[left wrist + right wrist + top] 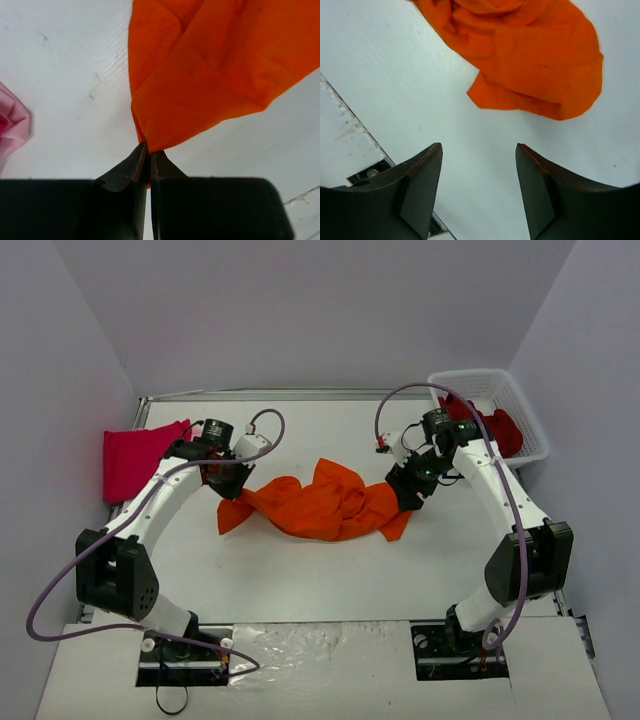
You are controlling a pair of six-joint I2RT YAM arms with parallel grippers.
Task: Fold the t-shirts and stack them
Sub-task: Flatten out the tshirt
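Folding seems hardly begun: the left gripper [149, 151] pinches the crumpled bright orange cloth t-shirt [320, 505] at its nine-o'clock edge, the right gripper [479, 150] gapes empty, and dark red cloth t-shirts [495, 426] wait at two o'clock.

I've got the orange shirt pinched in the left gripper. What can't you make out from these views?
- Dark red t-shirts, top view: count unclear; the basket wall and right arm cover part of them.
- Orange t-shirt, all views: collar and sleeves lost in bunched folds.
- Pink cloth, left wrist view: cut off by the left edge.
- Left gripper: how much cloth it pinches is hidden by its own fingers.
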